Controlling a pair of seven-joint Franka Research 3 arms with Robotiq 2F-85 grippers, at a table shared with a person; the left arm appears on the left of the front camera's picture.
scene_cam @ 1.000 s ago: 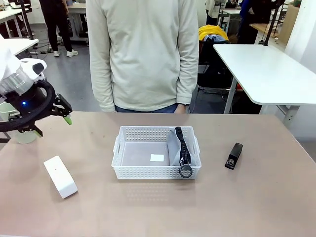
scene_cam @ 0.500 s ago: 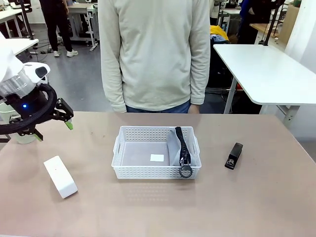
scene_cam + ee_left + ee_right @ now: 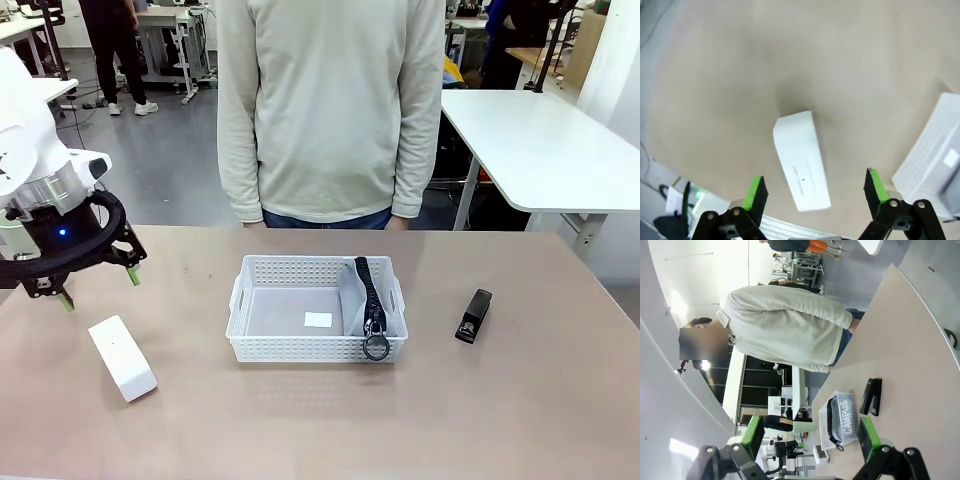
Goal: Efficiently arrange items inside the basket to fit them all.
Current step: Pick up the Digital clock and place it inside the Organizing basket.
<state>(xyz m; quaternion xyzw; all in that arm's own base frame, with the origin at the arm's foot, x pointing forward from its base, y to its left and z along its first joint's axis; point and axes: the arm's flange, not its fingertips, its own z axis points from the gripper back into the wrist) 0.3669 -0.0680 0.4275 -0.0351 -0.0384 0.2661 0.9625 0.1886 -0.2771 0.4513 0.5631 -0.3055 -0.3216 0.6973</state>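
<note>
The white basket [image 3: 300,265] sits mid-table with the grey pouch [image 3: 358,305] standing at its right end, zipper strap and ring draped over the front wall. A white box [image 3: 122,357] lies at the front left, and the black stapler [image 3: 474,316] lies right of the basket. My left gripper [image 3: 97,288] hangs open just above and behind the box; in the left wrist view the box [image 3: 802,160] lies between and beyond its open fingers [image 3: 756,191]. My right gripper [image 3: 810,437] is open and holds nothing, far from the basket [image 3: 845,421], the stapler [image 3: 871,396] and the pale green cup [image 3: 804,427].
A person [image 3: 330,110] stands at the far edge of the brown table [image 3: 500,420], arms down. A corner of the basket [image 3: 935,150] shows right of the left gripper. A white table [image 3: 540,130] stands behind on the right.
My left gripper has turned from a slight tilt to pointing nearly straight down and has come closer to the white box. The person has stepped to the right.
</note>
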